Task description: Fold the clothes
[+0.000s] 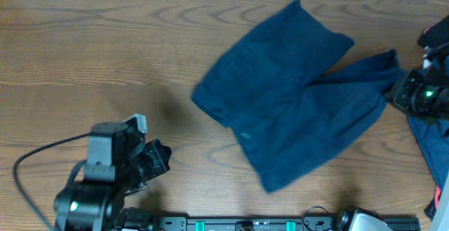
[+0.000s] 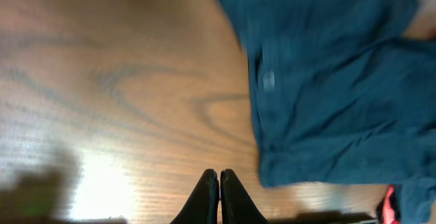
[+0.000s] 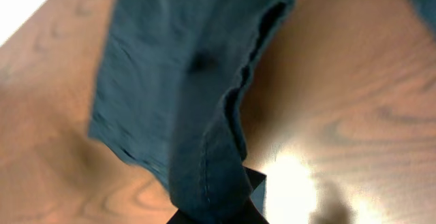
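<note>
One thin pinch on a leg hem is all that holds the navy shorts (image 1: 295, 97), which lie rumpled across the centre right of the table (image 1: 84, 55); a hard pull could slip the cloth free, or drag the whole garment askew (nothing pins its other side). The right gripper (image 1: 401, 89) hangs high at the right edge, jaws clamped on that hem. The left gripper (image 1: 163, 159) sits at lower left, jaws pressed together on nothing, well apart from the fabric.
</note>
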